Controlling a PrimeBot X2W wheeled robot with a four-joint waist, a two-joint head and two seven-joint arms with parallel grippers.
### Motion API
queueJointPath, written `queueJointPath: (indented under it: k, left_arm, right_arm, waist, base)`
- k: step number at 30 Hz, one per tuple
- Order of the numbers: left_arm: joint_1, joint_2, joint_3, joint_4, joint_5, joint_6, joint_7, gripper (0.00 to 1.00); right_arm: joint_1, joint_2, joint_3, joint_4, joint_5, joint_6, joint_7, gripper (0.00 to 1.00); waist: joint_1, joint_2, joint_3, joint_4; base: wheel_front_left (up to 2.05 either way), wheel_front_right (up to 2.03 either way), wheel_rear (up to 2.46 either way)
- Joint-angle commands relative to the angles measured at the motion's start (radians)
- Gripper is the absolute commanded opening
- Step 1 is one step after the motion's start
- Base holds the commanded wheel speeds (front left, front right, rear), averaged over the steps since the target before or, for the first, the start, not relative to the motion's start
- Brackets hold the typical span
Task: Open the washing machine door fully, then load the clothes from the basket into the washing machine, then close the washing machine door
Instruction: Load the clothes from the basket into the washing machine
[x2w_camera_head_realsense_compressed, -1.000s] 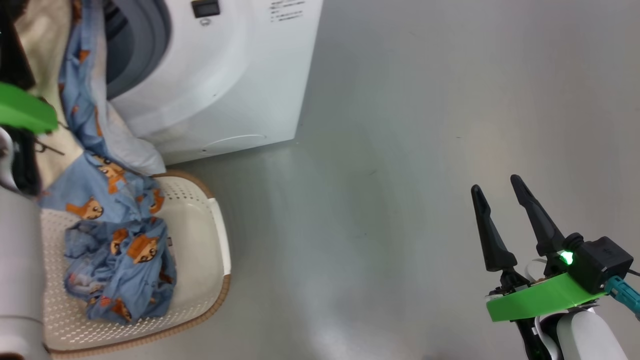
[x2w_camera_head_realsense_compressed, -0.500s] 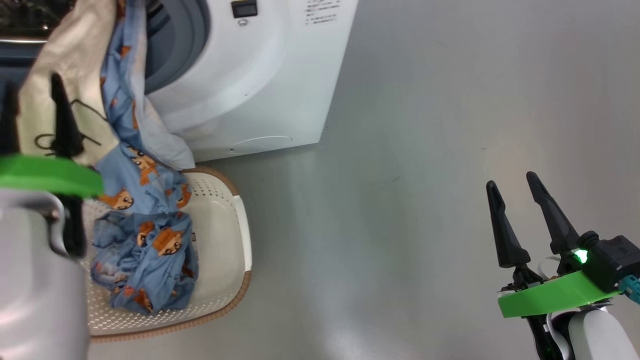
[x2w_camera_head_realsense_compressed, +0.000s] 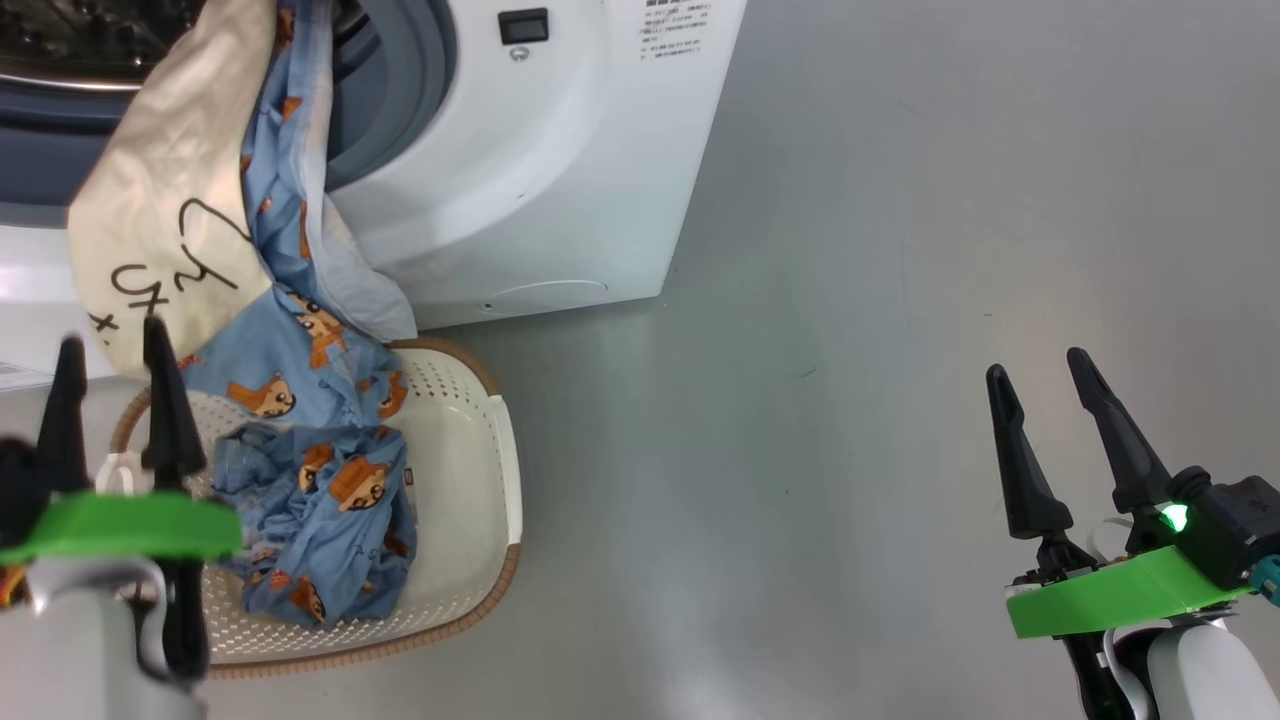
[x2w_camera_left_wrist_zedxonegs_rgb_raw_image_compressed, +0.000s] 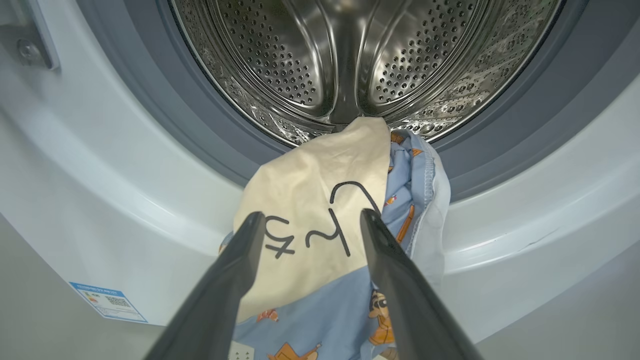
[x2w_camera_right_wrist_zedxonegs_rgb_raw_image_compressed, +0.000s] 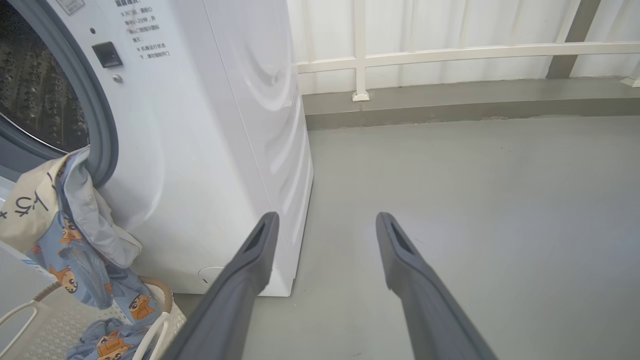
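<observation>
Clothes (x2w_camera_head_realsense_compressed: 300, 340) draped from drum lip (x2w_camera_left_wrist_zedxonegs_rgb_raw_image_compressed: 330, 122), upper left, down into basket (x2w_camera_head_realsense_compressed: 505, 470), long axis up-down. Left gripper (x2w_camera_head_realsense_compressed: 112, 338) spread, empty, just below, nearer arm; right gripper (x2w_camera_head_realsense_compressed: 1036, 362) spread, empty, lower right.

Smooth grey floor (x2w_camera_head_realsense_compressed: 900, 300) over right of frame, white railing (x2w_camera_right_wrist_zedxonegs_rgb_raw_image_compressed: 475, 51) upper right, pale panelled wall (x2w_camera_right_wrist_zedxonegs_rgb_raw_image_compressed: 450, 22) behind, grey kerb (x2w_camera_right_wrist_zedxonegs_rgb_raw_image_compressed: 450, 100) below it

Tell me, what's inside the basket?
Crumpled blue clothes with orange cartoon figures lie in the basket. One blue piece trails up to the washing machine opening beside a cream cloth. Whatever lies under the heap is covered.
</observation>
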Motion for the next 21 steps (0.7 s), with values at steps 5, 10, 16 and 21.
queueJointPath:
  k: [5,10,16,21]
  left_arm:
    - [0.121,0.018,0.054,-0.106,-0.005,-0.003,-0.005,1.0]
    - [0.199,0.01,0.056,-0.174,0.009,-0.003,-0.005,1.0]
    - [0.23,-0.007,0.036,-0.186,0.001,-0.003,-0.005,1.0]
    - [0.229,-0.017,-0.002,-0.148,-0.007,-0.003,-0.005,1.0]
  right_arm:
    - [0.02,-0.014,0.027,-0.021,-0.005,0.001,-0.005,1.0]
    - [0.019,-0.021,0.033,-0.017,-0.001,0.001,-0.005,1.0]
    - [0.016,-0.024,0.035,-0.018,0.0,0.001,-0.005,1.0]
    - [0.009,-0.022,0.039,-0.02,0.0,0.001,-0.005,1.0]
  waist:
    - [0.0,0.0,-0.009,0.002]
    - [0.0,0.0,-0.012,0.0]
    - [0.0,0.0,-0.01,0.0]
    - [0.0,0.0,-0.001,-0.005]
  base:
    - [0.0,0.0,0.0]
    - [0.0,0.0,0.0]
    - [0.0,0.0,0.0]
    - [0.0,0.0,0.0]
